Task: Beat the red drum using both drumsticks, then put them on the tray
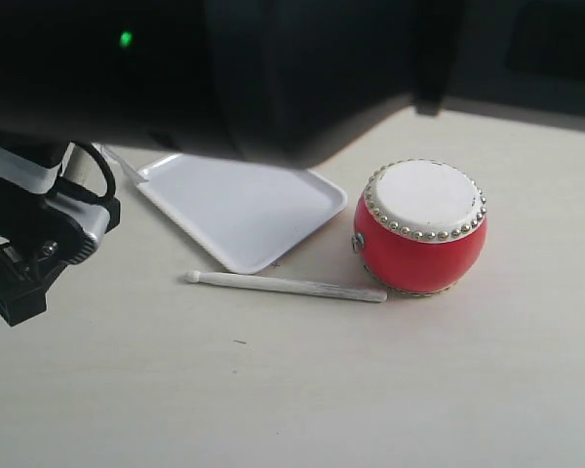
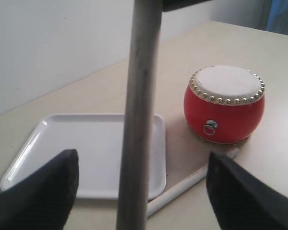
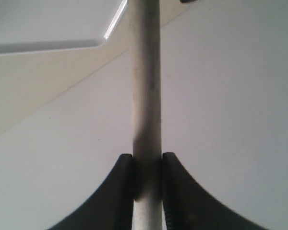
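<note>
The red drum (image 1: 421, 234) (image 2: 224, 112) stands upright on the table, right of the white tray (image 1: 244, 210) (image 2: 86, 148). One drumstick (image 1: 288, 286) (image 2: 192, 182) lies flat on the table in front of the tray and the drum. My right gripper (image 3: 147, 158) is shut on the second drumstick (image 3: 145, 72), with the tray's corner beyond it. My left gripper (image 2: 141, 163) is open, fingers (image 2: 62, 184) wide apart. A pale stick (image 2: 141, 96) runs between them without touching; I cannot tell whether it is the same one.
A big dark blurred arm (image 1: 302, 68) fills the top of the exterior view and hides the right gripper there. The left arm's body (image 1: 39, 244) sits at the left edge. A thin pale stick end (image 1: 125, 166) shows by the tray's left corner. The tray holds nothing.
</note>
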Controlling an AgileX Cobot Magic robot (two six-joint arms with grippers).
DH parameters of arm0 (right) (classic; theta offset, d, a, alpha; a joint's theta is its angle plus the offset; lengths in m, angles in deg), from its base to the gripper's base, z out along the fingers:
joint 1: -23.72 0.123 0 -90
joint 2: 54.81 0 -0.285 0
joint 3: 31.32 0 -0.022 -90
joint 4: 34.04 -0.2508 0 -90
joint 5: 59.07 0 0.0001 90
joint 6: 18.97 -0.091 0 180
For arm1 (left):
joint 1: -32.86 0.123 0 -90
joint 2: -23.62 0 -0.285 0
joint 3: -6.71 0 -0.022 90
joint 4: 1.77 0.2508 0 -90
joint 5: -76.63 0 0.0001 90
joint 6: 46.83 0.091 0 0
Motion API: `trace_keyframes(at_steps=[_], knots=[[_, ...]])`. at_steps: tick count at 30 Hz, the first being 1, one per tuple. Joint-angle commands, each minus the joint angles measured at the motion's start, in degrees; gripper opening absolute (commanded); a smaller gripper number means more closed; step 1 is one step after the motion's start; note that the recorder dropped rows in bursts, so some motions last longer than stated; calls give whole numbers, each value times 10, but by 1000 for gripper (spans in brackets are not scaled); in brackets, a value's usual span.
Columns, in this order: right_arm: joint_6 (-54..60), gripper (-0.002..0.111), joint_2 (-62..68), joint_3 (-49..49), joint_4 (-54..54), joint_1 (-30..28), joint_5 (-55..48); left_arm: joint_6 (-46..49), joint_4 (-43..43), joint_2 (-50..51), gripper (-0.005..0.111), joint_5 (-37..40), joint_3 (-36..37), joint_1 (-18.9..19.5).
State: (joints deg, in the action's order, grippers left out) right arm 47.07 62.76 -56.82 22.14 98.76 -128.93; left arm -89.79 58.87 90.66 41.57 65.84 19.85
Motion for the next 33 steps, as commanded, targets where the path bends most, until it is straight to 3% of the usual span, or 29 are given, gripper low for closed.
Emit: trace_keyframes(at_steps=[1, 6, 11, 26, 33], knots=[[3, 0, -5, 1, -20, 3, -1, -10, 1, 1, 71, -2, -3, -2], [3, 0, -5, 1, -20, 3, -1, -22, 4, 1, 68, -3, -3, -2], [3, 0, -5, 1, -20, 3, -1, -43, 37, 1, 55, -3, -3, -2], [-13, 0, -5, 1, -22, 3, -1, -63, 63, 1, 55, -11, -3, -2], [-17, 0, -5, 1, -23, 3, -1, -73, 63, 1, 28, -7, -3, -2]])
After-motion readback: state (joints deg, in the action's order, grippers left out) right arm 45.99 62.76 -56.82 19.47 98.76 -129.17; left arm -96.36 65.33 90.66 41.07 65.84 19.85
